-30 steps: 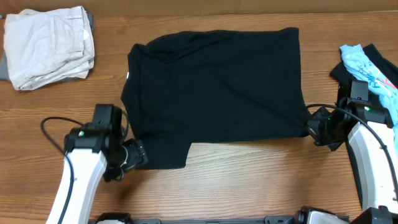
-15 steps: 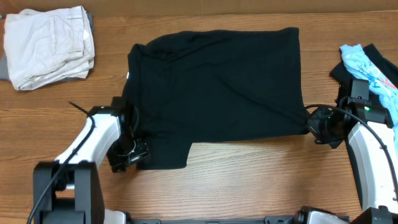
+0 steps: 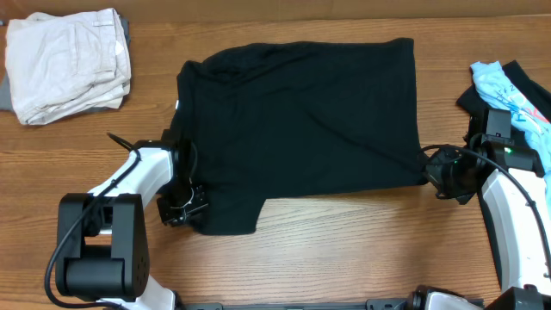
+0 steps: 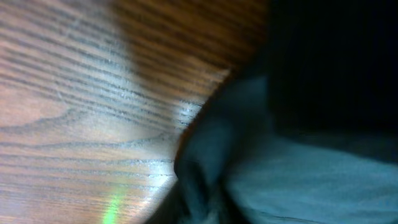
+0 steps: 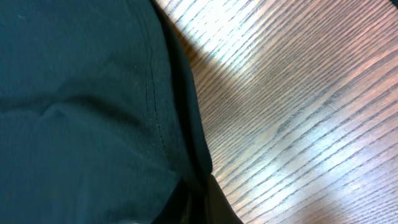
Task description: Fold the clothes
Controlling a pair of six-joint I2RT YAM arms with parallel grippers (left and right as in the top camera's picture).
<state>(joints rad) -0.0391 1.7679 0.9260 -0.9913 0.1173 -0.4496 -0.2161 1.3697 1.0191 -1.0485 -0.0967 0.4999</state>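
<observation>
Wooden table (image 3: pixel 327 250) under everything; black T-shirt (image 3: pixel 301 120) is the biggest item, laid flat across the middle, collar end to my left, hem end to my right, one sleeve sticking out toward me at the near-left corner; a few creases near the collar, otherwise smooth. Folded cream garments (image 3: pixel 69 65) sit in a stack at the far-left corner, well apart from the shirt. Light blue printed garment (image 3: pixel 516 95) lies at the far-right edge on top of another black piece (image 3: pixel 469 99), partly cut off by the frame, near my right arm. My left gripper (image 3: pixel 183 209) is down at the outer edge of that sleeve, touching the fabric; left wrist view is blurred, only dark cloth bunched close to the lens with wood grain beside it; can't tell if those jaws are apart or pinched on the sleeve. My right gripper (image 3: pixel 430 170) is at the near-right corner of the shirt; jaws are together, clamped on the hem corner; overhead shows a small point of fabric drawn out toward it; right wrist view shows the stitched edge running down into the fingers, bare wood to the right. Small white label (image 3: pixel 177 105) shows at the collar edge on the left side.
</observation>
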